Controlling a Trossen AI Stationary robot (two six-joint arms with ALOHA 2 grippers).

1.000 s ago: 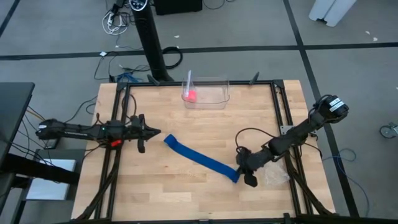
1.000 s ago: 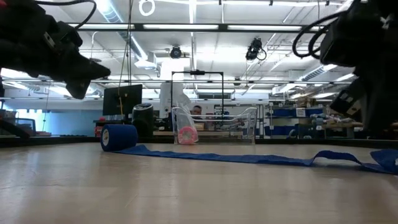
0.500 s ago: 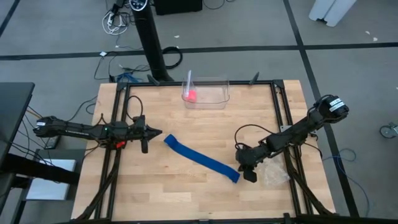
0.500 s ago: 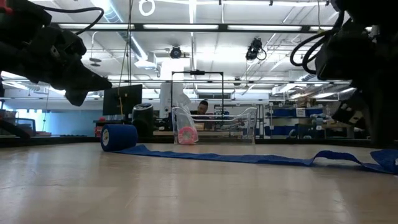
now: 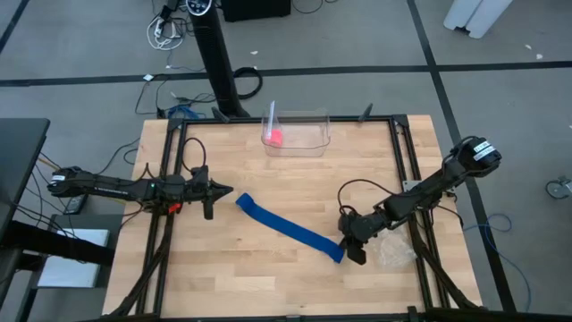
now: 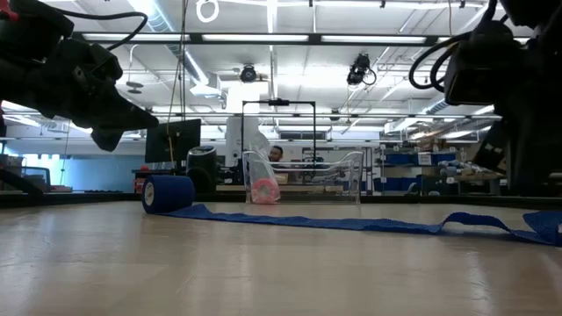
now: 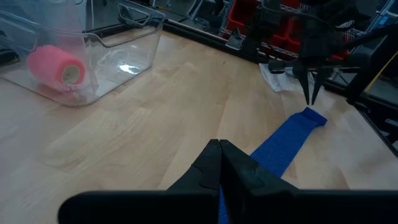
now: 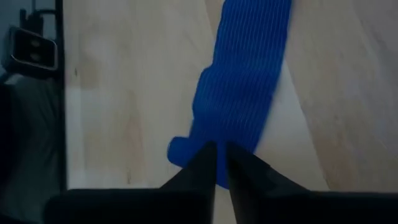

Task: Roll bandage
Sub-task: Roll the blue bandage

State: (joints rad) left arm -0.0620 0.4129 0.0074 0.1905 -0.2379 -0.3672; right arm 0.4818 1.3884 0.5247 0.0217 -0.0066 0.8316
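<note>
Left gripper [image 5: 217,190]: hovers above the table's left side, its dark fingers [image 7: 219,163] pressed together and empty, pointed toward the rolled end; probably it waits there to take up the rolling.

Bandage [image 5: 288,226]: a long narrow strip of bright blue stretchy fabric, laid flat on the pale wooden table [image 5: 241,268], running diagonally from centre-left to lower right; its left end shows as a small blue roll in the low view.

Container [image 5: 299,134]: a clear plastic box at the table's far edge, well apart from the strip, holding a small pink roll [image 7: 57,67].

Right gripper [image 5: 355,248]: sits low over the strip's loose right end, fingers [image 8: 199,163] nearly closed with only a thin gap, apparently to pin or pinch that end; contact is unclear.
</note>
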